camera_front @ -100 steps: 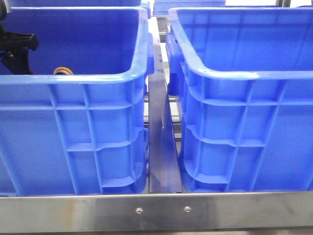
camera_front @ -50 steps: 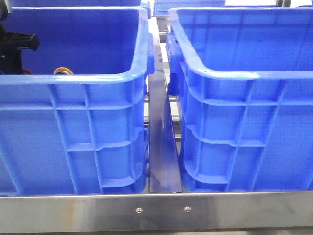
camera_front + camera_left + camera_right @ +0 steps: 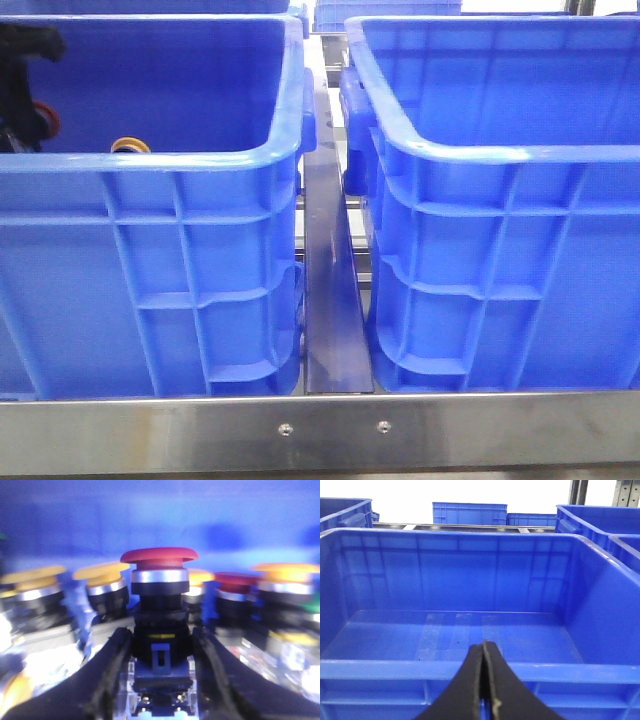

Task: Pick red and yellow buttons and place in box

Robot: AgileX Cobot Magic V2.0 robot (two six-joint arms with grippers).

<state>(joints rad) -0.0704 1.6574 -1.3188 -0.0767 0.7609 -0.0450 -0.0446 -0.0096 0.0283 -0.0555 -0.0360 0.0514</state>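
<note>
Left gripper (image 3: 161, 680) clamps red button (image 3: 159, 560); front view shows its red cap.

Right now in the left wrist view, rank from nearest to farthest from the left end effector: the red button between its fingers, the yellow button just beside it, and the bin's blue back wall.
1. Red button, between the left end effector fingers.
2. Yellow button, beside and slightly behind it.
3. Blue back wall, blurred, behind all the buttons.

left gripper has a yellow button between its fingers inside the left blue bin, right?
Not quite: the button between the left gripper's fingers has a red cap, not yellow, as the left wrist view shows. The yellow ones stand behind it. The rest holds.
</note>
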